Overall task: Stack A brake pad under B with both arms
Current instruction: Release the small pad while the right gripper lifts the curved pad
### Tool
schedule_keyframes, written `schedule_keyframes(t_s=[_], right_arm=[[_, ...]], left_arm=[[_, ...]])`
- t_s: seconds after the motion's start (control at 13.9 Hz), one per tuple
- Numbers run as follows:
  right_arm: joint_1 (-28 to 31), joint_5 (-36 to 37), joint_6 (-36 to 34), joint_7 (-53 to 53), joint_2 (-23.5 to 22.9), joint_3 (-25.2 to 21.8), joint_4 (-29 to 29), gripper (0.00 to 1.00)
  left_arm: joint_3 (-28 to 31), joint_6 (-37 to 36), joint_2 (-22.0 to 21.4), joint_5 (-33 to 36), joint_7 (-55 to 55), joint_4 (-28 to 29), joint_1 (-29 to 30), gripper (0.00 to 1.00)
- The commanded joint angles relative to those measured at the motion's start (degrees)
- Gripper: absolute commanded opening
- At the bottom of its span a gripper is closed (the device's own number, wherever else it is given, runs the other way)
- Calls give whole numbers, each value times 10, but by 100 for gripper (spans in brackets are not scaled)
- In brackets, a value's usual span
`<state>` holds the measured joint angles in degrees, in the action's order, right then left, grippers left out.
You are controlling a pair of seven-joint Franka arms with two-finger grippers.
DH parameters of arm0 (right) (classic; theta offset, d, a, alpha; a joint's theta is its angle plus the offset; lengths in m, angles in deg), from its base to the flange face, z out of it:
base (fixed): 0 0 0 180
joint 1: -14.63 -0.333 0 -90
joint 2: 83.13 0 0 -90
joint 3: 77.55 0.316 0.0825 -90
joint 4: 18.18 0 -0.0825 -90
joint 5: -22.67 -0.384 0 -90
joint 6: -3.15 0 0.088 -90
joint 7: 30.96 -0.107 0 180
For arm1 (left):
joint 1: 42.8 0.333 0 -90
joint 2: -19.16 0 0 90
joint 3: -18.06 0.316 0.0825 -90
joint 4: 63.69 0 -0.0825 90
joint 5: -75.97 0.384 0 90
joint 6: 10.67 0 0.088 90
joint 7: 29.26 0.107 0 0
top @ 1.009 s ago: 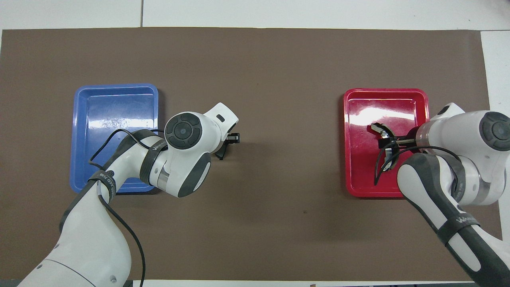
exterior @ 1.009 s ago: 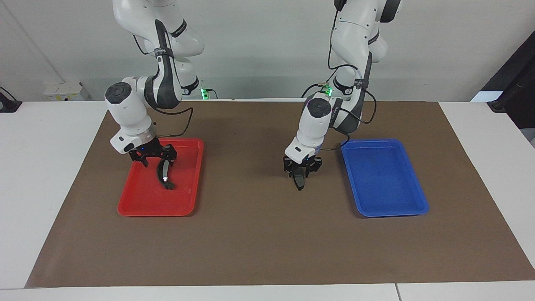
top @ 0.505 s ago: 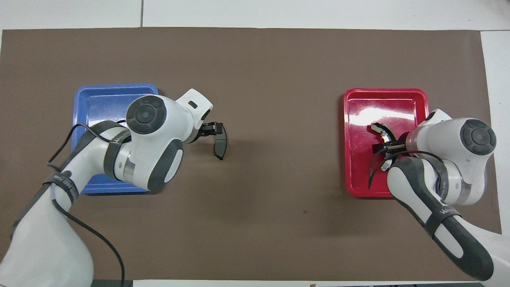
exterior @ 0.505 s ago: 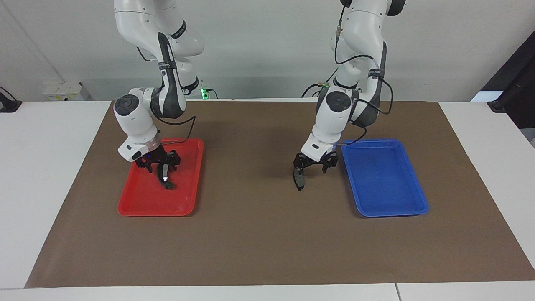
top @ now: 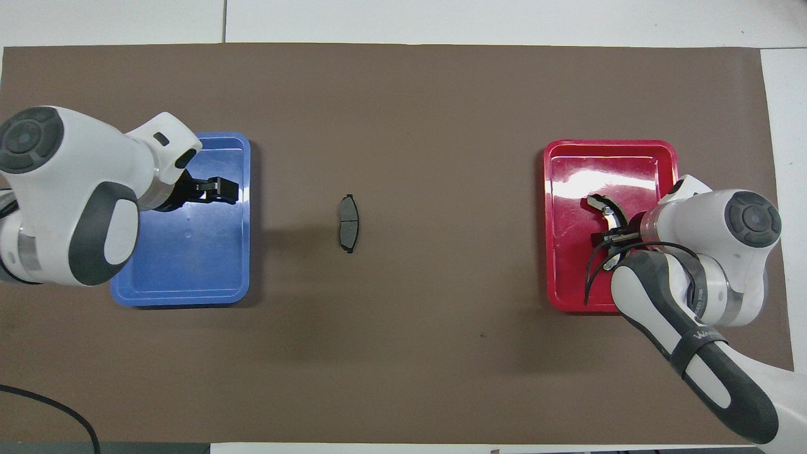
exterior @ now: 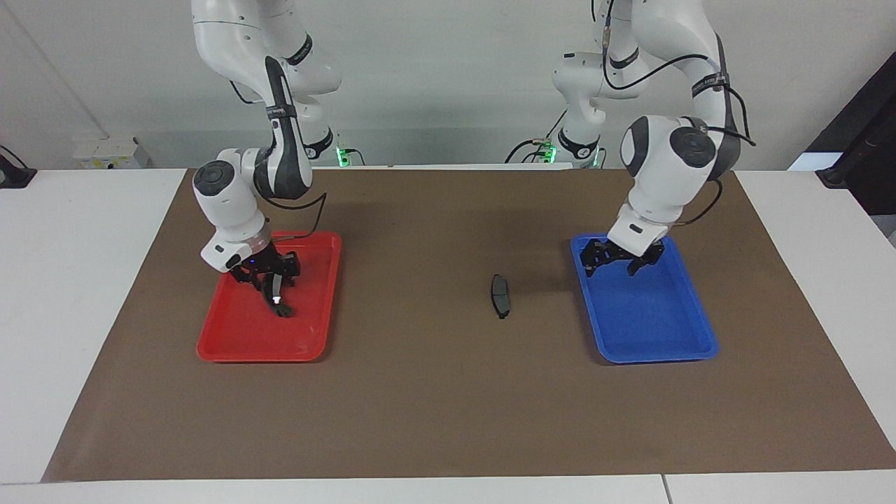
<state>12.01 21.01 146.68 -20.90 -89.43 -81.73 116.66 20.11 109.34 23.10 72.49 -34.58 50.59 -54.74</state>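
Observation:
The A brake pad (exterior: 500, 294) (top: 348, 222) lies alone and flat on the brown mat between the two trays. B (exterior: 276, 297) (top: 605, 209), the dark crescent shoe with a silvery strip, rests in the red tray (exterior: 238, 343) (top: 605, 161). My right gripper (exterior: 271, 278) (top: 610, 236) is down in that tray, its fingers starting to close around the end of B nearer the robots. My left gripper (exterior: 616, 268) (top: 226, 191) hangs open and empty over the blue tray (exterior: 651, 329) (top: 189, 271), near the corner closest to the pad.
A brown mat (exterior: 420, 406) covers most of the white table. The red tray sits toward the right arm's end and the blue tray toward the left arm's end, with the pad on the mat between them.
My left gripper opened, let go of the pad on the mat and swung away over the blue tray. My right gripper came down around B and its fingers started to close.

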Motion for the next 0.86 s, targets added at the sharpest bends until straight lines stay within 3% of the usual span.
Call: schedule_keyframes(t_s=[0.0, 0.14, 0.29, 0.5, 0.79], right_arm=[[5, -17, -2, 20, 0, 2, -5, 23], [3, -17, -4, 14, 0, 2, -11, 0], [-1, -17, -32, -2, 4, 3, -31, 0], [-12, -17, -150, -16, 11, 8, -109, 0], [-99, -16, -227, -134, -5, 8, -199, 0]], left_arm=[[-4, -43, -38, -7, 55, 5, 44, 99], [-4, -57, -58, -6, 79, 1, 69, 99], [-3, -99, -60, 0, 80, -30, 77, 99], [4, -177, -49, 6, 101, -109, 100, 99], [4, -269, -21, 53, 111, -208, 99, 99]])
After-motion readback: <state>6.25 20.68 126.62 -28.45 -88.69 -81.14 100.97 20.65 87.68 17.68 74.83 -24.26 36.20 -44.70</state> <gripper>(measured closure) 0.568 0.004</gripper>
